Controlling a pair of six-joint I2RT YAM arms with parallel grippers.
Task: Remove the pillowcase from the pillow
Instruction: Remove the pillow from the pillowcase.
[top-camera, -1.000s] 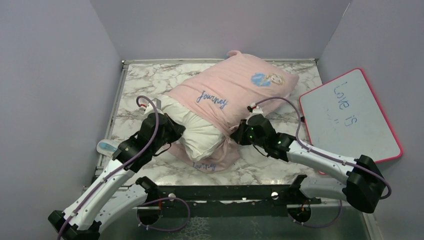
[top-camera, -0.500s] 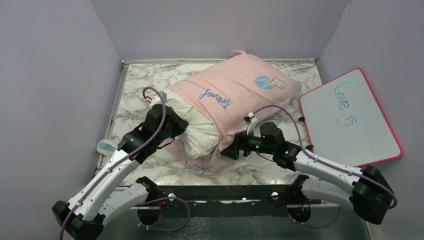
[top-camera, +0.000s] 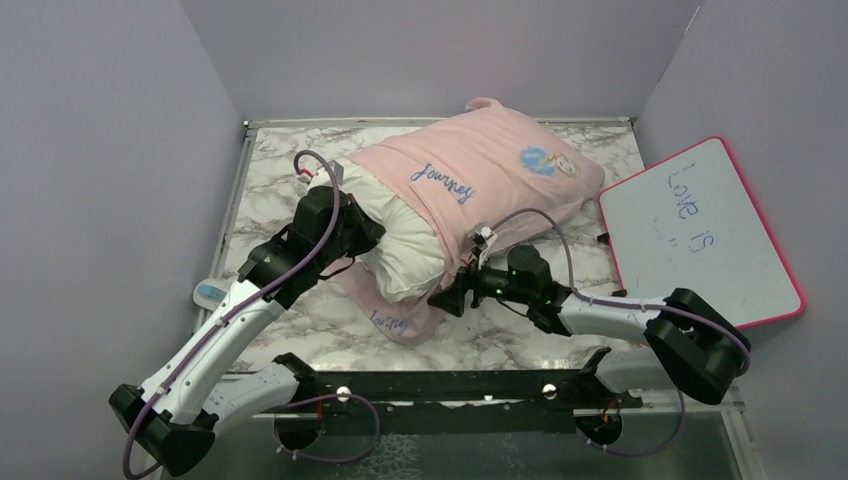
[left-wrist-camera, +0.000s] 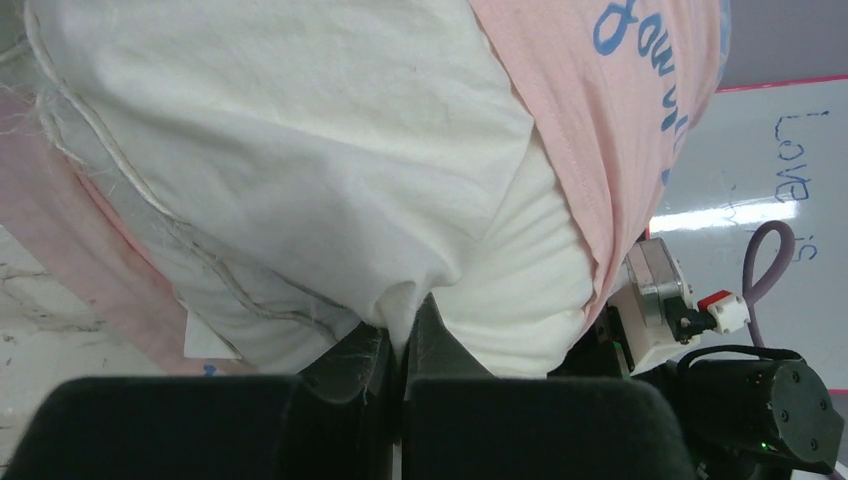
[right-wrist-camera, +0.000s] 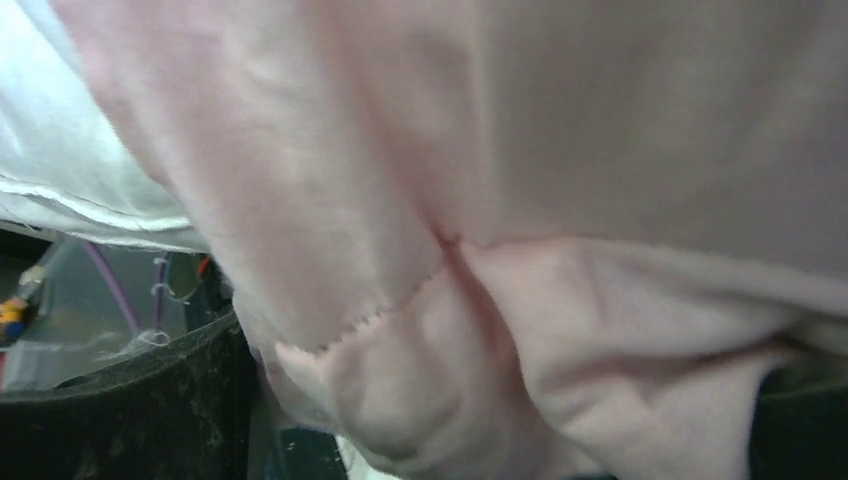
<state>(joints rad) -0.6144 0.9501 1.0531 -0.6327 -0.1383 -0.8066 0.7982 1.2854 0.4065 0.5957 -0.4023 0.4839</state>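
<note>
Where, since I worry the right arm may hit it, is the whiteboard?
In the top view the pink-framed whiteboard sits at the table's right edge, right of the pillowcase and just beyond the right arm.

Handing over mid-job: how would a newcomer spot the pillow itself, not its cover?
On the marble-patterned table, a pink fabric pillowcase lies diagonally from the far right toward the near edge. The plump plain white pillow bulges from its near, open end. It alone is unprinted; the cover carries blue "Journey" lettering.
</note>
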